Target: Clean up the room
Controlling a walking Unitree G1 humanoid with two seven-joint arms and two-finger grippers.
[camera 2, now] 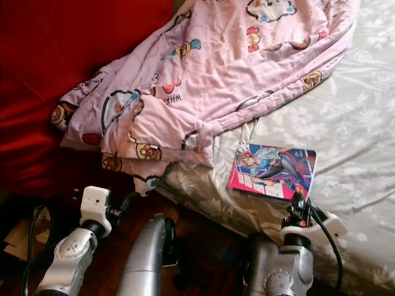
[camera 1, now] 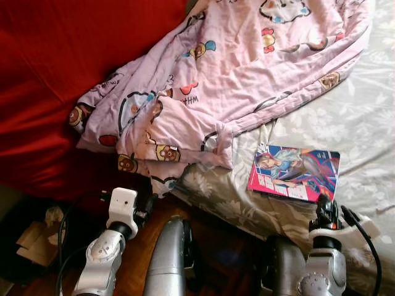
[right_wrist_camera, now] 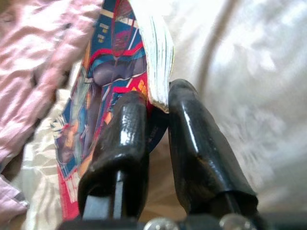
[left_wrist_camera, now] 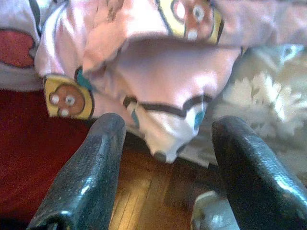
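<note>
Book point(camera 1: 295, 173) lies tilted on the bed point(camera 1: 364, 117), near its edge, cover up, just beside the pink cartoon-print blanket point(camera 1: 234, 68). My right gripper point(right_wrist_camera: 152, 108) has its jaws nearly closed on the book's near corner, one finger over the cover, the other under the pages. My left gripper point(left_wrist_camera: 165, 153) hangs with jaws wide apart, holding nothing, just below the blanket's hanging edge above the wooden floor point(left_wrist_camera: 139, 191). The blanket's folds are blurred.
</note>
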